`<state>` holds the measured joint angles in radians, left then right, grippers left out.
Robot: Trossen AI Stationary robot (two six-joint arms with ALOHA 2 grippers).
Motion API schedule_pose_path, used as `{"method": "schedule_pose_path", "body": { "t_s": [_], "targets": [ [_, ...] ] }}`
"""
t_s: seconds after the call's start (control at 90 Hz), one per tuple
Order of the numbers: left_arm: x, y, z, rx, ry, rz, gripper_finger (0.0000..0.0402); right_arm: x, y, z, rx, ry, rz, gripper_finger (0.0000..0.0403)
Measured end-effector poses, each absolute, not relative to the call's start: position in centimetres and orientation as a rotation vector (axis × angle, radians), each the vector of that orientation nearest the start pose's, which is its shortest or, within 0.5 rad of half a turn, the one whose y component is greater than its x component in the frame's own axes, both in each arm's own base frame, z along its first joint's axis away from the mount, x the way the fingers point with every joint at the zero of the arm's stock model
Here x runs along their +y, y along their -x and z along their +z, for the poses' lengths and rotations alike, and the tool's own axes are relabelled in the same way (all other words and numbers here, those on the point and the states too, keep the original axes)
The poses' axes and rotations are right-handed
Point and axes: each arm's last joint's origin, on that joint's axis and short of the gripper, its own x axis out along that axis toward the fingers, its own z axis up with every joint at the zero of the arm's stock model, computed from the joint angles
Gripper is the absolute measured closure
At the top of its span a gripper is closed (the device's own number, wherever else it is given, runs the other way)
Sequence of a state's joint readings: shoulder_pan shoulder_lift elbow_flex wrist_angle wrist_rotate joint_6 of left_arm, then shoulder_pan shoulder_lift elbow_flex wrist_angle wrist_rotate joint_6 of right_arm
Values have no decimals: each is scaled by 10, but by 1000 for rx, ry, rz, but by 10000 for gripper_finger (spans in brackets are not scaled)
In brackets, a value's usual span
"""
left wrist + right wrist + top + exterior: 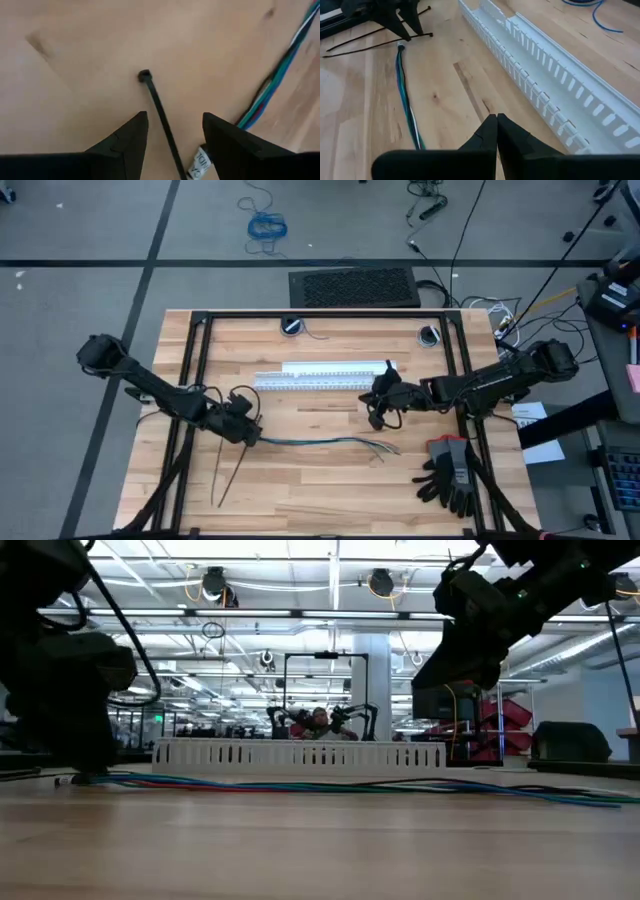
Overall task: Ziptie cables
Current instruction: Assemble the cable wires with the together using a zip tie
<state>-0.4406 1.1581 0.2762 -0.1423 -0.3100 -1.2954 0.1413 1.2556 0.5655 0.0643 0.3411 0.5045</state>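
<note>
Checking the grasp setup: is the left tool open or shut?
Open: the left tool shows a clear gap between its fingers, straddling a ziptie lying on the table.

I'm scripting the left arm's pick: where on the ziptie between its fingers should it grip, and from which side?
Grip the ziptie on its thin strap just behind the square head, coming straight down. It lies flat on the table, and the open left gripper already straddles it.

Table (330,480): pale wood planks, matt, visible grain, dark metal frame. 
Duct (320,377): white slotted plastic, smooth, slightly glossy. 
Cables (320,442): thin wires in smooth blue, green, red and white plastic sheathing. 
Zipties (232,475): thin black plastic strips, matt. 
Gloves (450,472): dark and grey fabric. 
Left gripper (172,145) fingers (125,145): black, matt, smooth.
</note>
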Motion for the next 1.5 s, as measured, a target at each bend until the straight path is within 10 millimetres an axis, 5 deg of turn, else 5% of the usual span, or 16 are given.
{"method": "schedule_pose_path", "body": {
  "t_s": [0.167, 0.644, 0.8, 0.956, 1.122, 1.322, 1.5],
  "targets": [
    [-62, -153, 106, 821, 832, 493, 221, 25, -242, 191, 527, -343, -334, 403],
    [-58, -158, 97, 855, 790, 503, 388, 30, -242, 191, 520, -350, -311, 403],
    [-57, -162, 99, 796, 743, 476, 399, 29, -243, 192, 518, -319, -303, 403],
    [-58, -175, 117, 630, 631, 530, 400, 31, -243, 192, 536, -180, -260, 403],
    [-61, -198, 156, 344, 417, 535, 401, 44, -247, 187, 542, -24, -139, 403],
    [-65, -216, 200, 27, 359, 448, 401, 55, -268, 172, 478, 39, 30, 403],
    [-65, -215, 200, 52, 234, 443, 401, 55, -305, 161, 187, 142, 243, 403]
  ]
}}
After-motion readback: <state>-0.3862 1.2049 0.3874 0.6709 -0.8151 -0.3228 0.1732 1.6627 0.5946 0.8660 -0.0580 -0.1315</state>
